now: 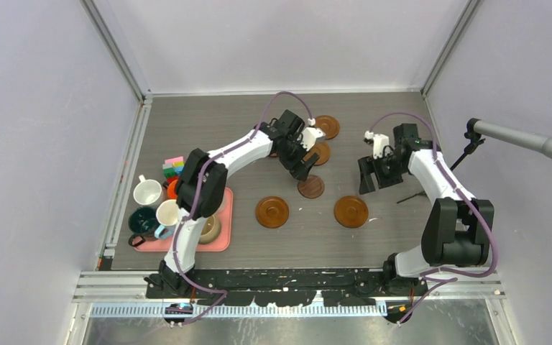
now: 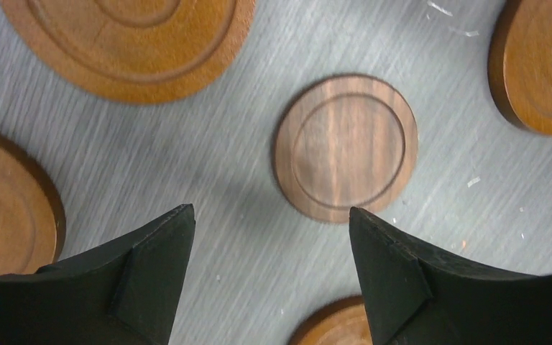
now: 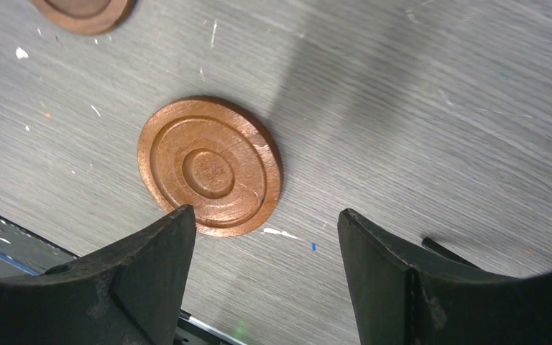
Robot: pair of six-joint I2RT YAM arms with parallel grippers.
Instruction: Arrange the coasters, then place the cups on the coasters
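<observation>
Several round brown coasters lie flat on the grey table. The darker, smaller coaster (image 1: 310, 187) (image 2: 345, 147) lies just ahead of my left gripper (image 1: 300, 167) (image 2: 272, 215), which hovers open and empty above bare table. Orange-brown coasters lie around it (image 2: 133, 43) (image 2: 539, 65), and one (image 1: 318, 152) is partly hidden under the left wrist. My right gripper (image 1: 375, 180) (image 3: 266, 219) is open and empty above bare table beside another orange-brown coaster (image 1: 351, 211) (image 3: 210, 167). The cups stand at the far left, among them two white ones (image 1: 147, 192), a dark green one (image 1: 144, 221) and a tan one (image 1: 208, 228).
A pink tray (image 1: 222, 241) under some of the cups sits at the left front. Colourful toy blocks (image 1: 173, 167) lie behind it. A microphone (image 1: 525, 140) juts in from the right wall. A small black stick (image 1: 410, 198) lies beside the right arm.
</observation>
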